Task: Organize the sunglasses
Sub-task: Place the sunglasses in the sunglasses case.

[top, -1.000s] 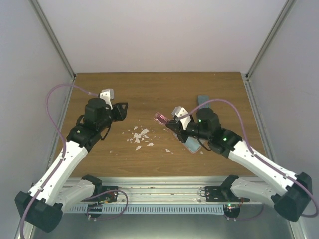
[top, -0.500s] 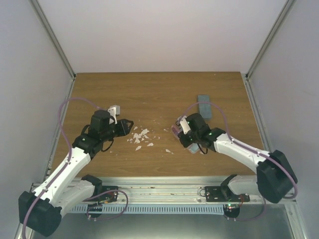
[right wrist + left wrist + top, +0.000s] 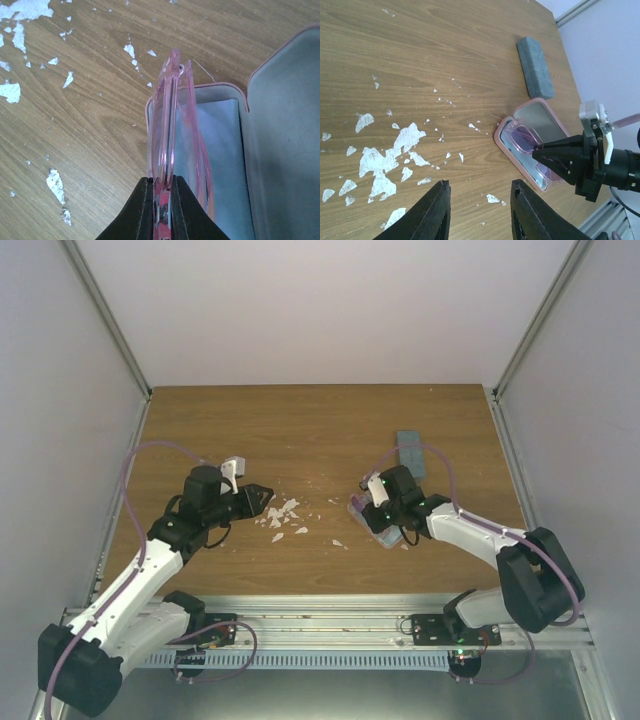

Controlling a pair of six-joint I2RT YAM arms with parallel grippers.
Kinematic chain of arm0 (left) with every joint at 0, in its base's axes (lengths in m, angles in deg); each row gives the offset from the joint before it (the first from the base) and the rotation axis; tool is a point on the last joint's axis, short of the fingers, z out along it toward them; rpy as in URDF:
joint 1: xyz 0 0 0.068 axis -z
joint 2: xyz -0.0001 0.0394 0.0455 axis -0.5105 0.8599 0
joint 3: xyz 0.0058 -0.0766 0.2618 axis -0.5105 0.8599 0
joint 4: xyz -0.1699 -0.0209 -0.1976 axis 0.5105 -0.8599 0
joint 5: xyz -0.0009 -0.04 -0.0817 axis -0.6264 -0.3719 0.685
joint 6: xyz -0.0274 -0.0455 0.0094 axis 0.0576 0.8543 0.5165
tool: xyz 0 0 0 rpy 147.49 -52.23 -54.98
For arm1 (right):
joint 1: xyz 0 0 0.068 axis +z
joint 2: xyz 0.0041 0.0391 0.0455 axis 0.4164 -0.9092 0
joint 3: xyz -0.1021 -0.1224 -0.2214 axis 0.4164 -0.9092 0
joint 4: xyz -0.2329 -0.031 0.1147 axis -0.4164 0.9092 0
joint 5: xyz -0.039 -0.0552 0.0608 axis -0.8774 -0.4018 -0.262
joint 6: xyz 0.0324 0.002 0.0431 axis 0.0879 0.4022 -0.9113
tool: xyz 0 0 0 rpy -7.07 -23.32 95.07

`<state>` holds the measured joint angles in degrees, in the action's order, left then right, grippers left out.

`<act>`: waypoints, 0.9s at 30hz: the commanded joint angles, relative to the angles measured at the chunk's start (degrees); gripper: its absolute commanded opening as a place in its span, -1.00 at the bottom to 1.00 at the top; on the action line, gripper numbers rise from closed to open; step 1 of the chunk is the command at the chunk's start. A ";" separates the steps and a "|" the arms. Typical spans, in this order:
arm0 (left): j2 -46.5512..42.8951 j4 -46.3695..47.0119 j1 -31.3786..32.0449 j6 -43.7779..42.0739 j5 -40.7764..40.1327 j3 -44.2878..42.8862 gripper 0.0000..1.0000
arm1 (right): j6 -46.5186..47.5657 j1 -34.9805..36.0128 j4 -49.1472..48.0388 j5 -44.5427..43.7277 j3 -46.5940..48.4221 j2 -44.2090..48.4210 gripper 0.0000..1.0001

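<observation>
My right gripper (image 3: 161,182) is shut on the pink sunglasses (image 3: 167,115), pinching them at the middle. They are seen edge-on, folded, over the left rim of the open pink case (image 3: 280,130), whose base holds a light blue cloth (image 3: 225,145). In the left wrist view the pink sunglasses (image 3: 522,137) sit low inside the case (image 3: 542,117), with the right gripper (image 3: 536,152) on them. I cannot tell whether they touch the cloth. My left gripper (image 3: 479,186) hangs open over bare wood, left of the case, holding nothing.
A closed blue-grey case (image 3: 410,452) lies behind the pink case (image 3: 387,532). White flaked patches (image 3: 280,512) mark the wood between the left gripper (image 3: 262,498) and the right gripper (image 3: 362,502). Metal rails and walls border the table.
The right arm came down and back toward me, bringing the pink sunglasses from above the table into the open case. The left gripper shifted nearer and to the right, its jaws slightly narrower.
</observation>
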<state>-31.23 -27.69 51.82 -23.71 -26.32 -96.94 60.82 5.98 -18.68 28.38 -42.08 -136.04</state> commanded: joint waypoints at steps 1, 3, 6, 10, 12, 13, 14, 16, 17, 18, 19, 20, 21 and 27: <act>0.43 3.82 0.58 0.71 1.16 0.54 -0.30 | 0.41 -0.75 -1.97 -0.09 -1.15 -1.19 -0.99; 0.48 3.96 0.70 0.71 1.02 0.62 -0.30 | 0.61 -0.88 -2.64 -0.13 -1.58 -0.99 -0.99; 0.68 4.13 0.71 0.71 1.07 0.67 -0.30 | 0.64 -1.10 -2.75 -0.71 -1.55 -0.66 -0.99; 0.95 4.29 0.81 0.55 1.09 0.70 -0.30 | 0.97 -1.21 -2.59 -0.25 -1.46 -0.50 -0.99; 1.13 4.33 0.78 0.53 1.11 0.56 -0.30 | 0.99 -1.22 -2.61 -0.04 -1.45 -0.77 -0.99; 1.20 4.37 0.86 0.53 1.12 0.54 -0.30 | 1.02 -1.21 -2.59 0.01 -1.46 -0.95 -0.99; 1.28 4.41 0.85 0.53 1.13 0.46 -0.30 | 0.98 -1.23 -2.59 0.18 -1.33 -1.28 -0.99; 1.39 4.59 0.86 0.40 1.11 0.37 -0.30 | 1.02 -1.22 -2.45 0.25 -1.19 -1.94 -0.99; 1.57 4.60 0.86 0.36 1.11 0.33 -0.30 | 0.96 -1.23 -2.45 0.16 -1.04 -2.24 -0.99; 1.67 4.59 0.89 0.29 1.22 0.19 -0.30 | 0.84 -1.23 -2.42 0.16 -1.01 -2.55 -0.99; 1.86 4.59 0.86 0.23 1.18 0.10 -0.30 | 0.85 -1.22 -2.47 0.23 -0.99 -2.82 -0.99; 2.02 4.59 0.89 0.14 1.24 0.04 -0.30 | 0.84 -1.23 -2.54 0.29 -1.00 -3.07 -0.99; 2.16 4.59 0.93 0.10 1.25 -0.02 -0.30 | 0.86 -1.23 -2.59 0.36 -1.02 -3.31 -0.99; 2.73 4.67 0.85 -0.09 1.22 -0.41 -0.30 | 0.80 -1.19 -2.31 0.44 -0.77 -3.27 -0.81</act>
<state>-28.85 -26.18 52.33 -23.47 -25.55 -96.90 61.49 5.26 -20.12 28.49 -43.26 -139.12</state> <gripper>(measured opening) 0.352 0.069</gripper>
